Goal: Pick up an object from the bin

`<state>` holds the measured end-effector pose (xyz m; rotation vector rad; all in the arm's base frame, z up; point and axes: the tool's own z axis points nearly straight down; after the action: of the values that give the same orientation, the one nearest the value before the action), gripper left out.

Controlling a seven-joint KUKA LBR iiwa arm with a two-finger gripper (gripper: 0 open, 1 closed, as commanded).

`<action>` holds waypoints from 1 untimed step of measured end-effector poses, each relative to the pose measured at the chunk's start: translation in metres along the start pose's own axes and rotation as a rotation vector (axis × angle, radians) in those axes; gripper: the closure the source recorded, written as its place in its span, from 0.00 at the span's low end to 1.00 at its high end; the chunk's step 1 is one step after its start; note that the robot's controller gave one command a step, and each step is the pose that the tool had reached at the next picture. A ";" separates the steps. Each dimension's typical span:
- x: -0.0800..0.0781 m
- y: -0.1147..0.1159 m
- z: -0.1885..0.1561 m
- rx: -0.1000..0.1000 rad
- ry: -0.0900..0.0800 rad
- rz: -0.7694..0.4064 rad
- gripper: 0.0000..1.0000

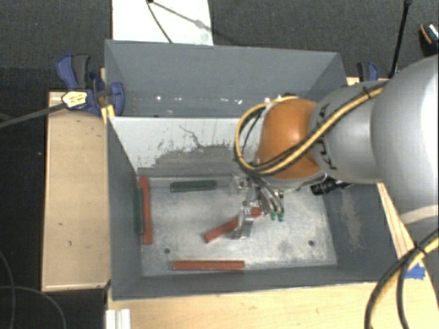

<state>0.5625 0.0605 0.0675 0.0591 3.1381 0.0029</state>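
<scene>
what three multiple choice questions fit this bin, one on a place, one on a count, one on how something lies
1. Where is the gripper? A at the left wall; B at the right end of the middle red bar; C outside the bin.
2. How many red bars lie in the bin? A one; B three; C six.
3. How does the middle red bar lie? A slanted to the walls; B flush along the right wall; C upright on the rim.
Answers: B, it is down at that bar's right end. B, the left red bar, the middle one and the front red bar. A, it runs diagonally across the floor.
</scene>
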 end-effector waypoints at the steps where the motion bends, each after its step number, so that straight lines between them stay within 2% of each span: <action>1: 0.001 -0.001 -0.004 0.000 0.000 0.002 1.00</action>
<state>0.5613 0.0600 0.0717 0.0615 3.1377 0.0029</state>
